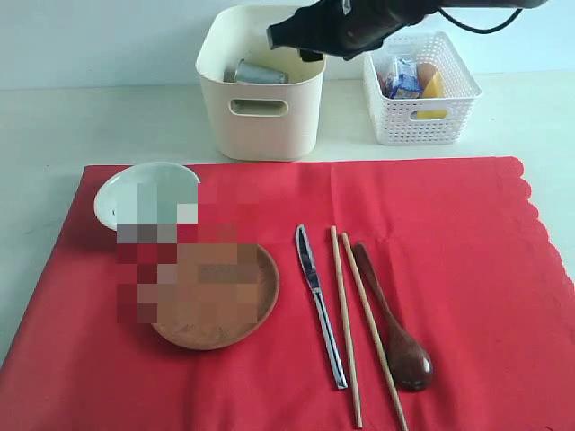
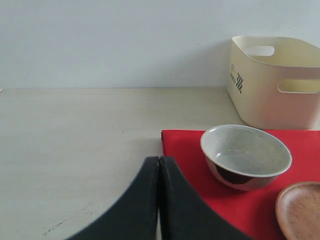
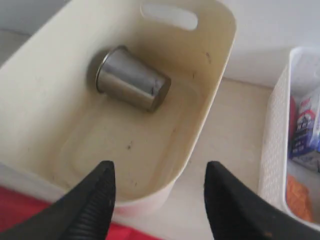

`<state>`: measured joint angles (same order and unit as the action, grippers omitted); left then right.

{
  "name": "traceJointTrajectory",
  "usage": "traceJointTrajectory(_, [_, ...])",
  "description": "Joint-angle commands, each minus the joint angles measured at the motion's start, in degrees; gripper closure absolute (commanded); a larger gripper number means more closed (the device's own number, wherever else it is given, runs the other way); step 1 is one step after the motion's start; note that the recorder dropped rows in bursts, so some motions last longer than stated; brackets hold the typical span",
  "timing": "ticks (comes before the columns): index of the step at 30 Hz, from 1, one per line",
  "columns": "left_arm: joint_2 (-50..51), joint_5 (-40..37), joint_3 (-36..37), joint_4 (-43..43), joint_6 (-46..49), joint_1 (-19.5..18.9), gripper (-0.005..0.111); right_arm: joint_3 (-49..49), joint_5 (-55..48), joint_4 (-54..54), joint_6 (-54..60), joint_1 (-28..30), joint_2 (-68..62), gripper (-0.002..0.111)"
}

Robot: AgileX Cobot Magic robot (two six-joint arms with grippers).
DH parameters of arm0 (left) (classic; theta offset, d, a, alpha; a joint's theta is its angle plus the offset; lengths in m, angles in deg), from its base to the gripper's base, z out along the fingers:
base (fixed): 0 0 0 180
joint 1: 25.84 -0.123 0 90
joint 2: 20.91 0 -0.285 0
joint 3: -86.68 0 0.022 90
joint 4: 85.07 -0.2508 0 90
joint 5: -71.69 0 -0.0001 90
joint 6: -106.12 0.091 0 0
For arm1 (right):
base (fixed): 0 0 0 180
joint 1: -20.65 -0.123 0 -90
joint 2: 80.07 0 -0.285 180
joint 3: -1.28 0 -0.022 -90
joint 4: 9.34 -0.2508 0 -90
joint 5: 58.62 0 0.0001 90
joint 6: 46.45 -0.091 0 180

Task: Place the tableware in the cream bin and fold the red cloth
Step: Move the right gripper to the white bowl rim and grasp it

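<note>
1. r gripper (image 3: 159,170): jaws part open, nothing between them. it hangs over the cream bin (image 1: 260,117), tips pointing down into it.
2. steel cup (image 3: 132,77) lies on its side on the bin floor, apart from the jaws. that piece is done, by my read.
3. l gripper (image 2: 159,162): jaws pressed together, empty, well up over bare table just off the corner of the red cloth (image 1: 449,269).
4. the rest of the tableware sits on the cloth, on the near side of the bin in the ext view, so the r arm's next reach goes back off the bin and down to cloth level.
5. key relation: knife (image 1: 319,305), chopsticks (image 1: 355,323) and spoon (image 1: 395,332) lie side by side at mid to r of the cloth, so the r arm is the nearer one, prob. their long axes run roughly from bin side to near edge, a little splayed, so the jaws should close across that line, not along it.
6. bowl (image 2: 245,155) and plate (image 1: 260,296) sit on the l part of the cloth. the bowl is near the l gripper but not touching, so that side suits the l arm.
7. white basket (image 1: 422,117) just beside the bin holds food, not a target.
8. cloth is flat under everything; folding waits till it's cleared.
</note>
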<state>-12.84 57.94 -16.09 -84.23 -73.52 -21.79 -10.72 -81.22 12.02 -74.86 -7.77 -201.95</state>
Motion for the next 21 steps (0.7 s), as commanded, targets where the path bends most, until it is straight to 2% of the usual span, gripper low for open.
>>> traceJointTrajectory(1, [-0.3, 0.1, 0.0, -0.1, 0.0, -0.1, 0.106, -0.3, -6.5, -1.5, 0.3, -3.8, 0.3, 0.055])
traceJointTrajectory(11, [-0.3, 0.1, 0.0, -0.1, 0.0, -0.1, 0.106, -0.3, -8.2, -11.8, 0.0, -13.2, -1.6, 0.055])
traceJointTrajectory(16, [-0.3, 0.1, 0.0, -0.1, 0.0, -0.1, 0.106, -0.3, -7.7, -23.3, 0.0, -13.6, -5.8, 0.055])
traceJointTrajectory(21, [-0.3, 0.1, 0.0, -0.1, 0.0, -0.1, 0.106, -0.4, -5.0, -26.0, 0.4, -13.6, -9.3, 0.055])
